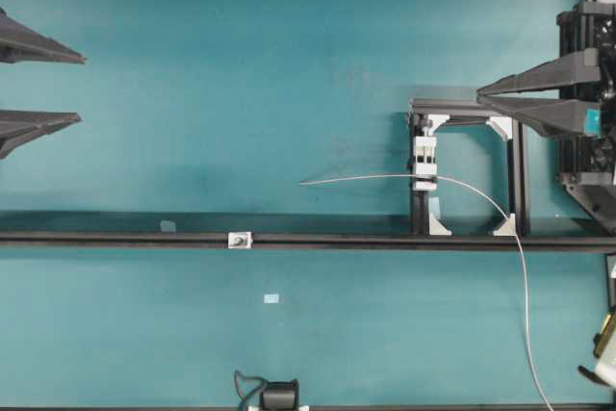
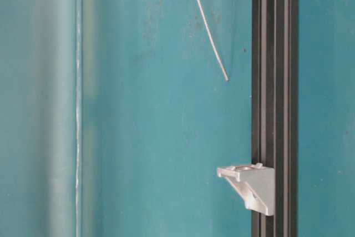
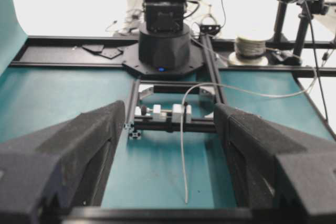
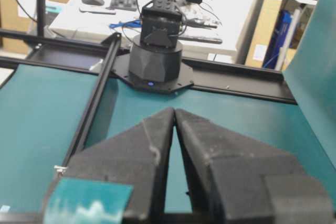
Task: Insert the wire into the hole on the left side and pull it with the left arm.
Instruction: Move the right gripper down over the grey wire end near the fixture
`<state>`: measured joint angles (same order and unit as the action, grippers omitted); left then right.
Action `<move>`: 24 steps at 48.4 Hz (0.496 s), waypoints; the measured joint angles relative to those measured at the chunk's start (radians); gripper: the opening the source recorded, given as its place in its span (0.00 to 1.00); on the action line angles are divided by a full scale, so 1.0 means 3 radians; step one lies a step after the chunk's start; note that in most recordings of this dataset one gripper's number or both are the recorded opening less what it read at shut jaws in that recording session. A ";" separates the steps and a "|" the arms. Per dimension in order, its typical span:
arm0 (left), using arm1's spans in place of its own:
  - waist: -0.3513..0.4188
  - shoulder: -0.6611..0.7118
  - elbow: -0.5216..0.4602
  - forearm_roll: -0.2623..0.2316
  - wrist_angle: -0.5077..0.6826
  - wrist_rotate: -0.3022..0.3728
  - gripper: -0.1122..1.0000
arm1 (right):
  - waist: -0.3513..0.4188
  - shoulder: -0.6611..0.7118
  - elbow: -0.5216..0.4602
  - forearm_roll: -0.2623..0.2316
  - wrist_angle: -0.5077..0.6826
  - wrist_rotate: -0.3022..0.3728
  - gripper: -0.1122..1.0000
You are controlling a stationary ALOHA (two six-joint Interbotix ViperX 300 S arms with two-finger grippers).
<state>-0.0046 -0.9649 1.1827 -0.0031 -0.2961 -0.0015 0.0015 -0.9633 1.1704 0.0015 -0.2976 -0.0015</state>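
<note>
Black foam-textured fingers (image 3: 79,150) of my left gripper (image 3: 168,129) fill the bottom of the left wrist view, standing well apart with bare teal mat between them and nothing held. Through that gap I see the wire (image 3: 182,145) sticking out above the mat, its free end low in the frame, running up to the white clamp (image 3: 178,112) on a small black frame and then curving off to the right toward a spool (image 3: 251,45) in the upper right.

From overhead, the left gripper (image 1: 82,89) sits at the far left edge, fingers spread, well apart from everything else. My right gripper (image 1: 479,95) enters from the right edge, teal tape on one finger; its tips meet just above the black frame, so the jaws are together and empty. The right wrist view confirms it: the two fingers (image 4: 152,150) touch at their points.

The wire (image 1: 366,178) passes through the white clamp (image 1: 424,163) in the centre right, its tip pointing left over open mat, its other length arcing down to the bottom edge. The hole (image 1: 237,240) is in a tiny white block on the long black rail (image 1: 385,240) crossing the frame, lower left of the wire's tip and well apart from it. A small black device (image 1: 280,396) sits at the bottom edge.

In the table-level view the wire's end (image 2: 213,43) hangs short of a pale bracket (image 2: 249,184) on the rail (image 2: 274,81).
</note>
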 measured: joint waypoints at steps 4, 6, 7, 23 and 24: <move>0.0000 0.0010 0.0056 -0.0061 -0.0041 -0.0010 0.21 | 0.0005 0.0020 0.0056 0.0000 0.0000 0.0015 0.22; 0.0000 0.0031 0.0082 -0.0082 -0.0066 -0.0031 0.15 | 0.0000 0.0056 0.0087 0.0000 -0.0005 0.0015 0.15; 0.0000 0.0036 0.0087 -0.0092 -0.0077 -0.0031 0.12 | 0.0000 0.0077 0.0092 0.0000 -0.0010 0.0020 0.13; 0.0000 0.0286 0.0133 -0.0102 -0.0107 -0.0107 0.19 | 0.0005 0.0522 0.0097 0.0000 -0.0153 0.0112 0.18; 0.0000 0.0317 0.0138 -0.0102 -0.0107 -0.0107 0.22 | 0.0005 0.0542 0.0097 0.0000 -0.0164 0.0112 0.22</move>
<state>-0.0046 -0.8698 1.2241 -0.0337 -0.3283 -0.0337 0.0031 -0.8007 1.1996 0.0015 -0.3467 0.0322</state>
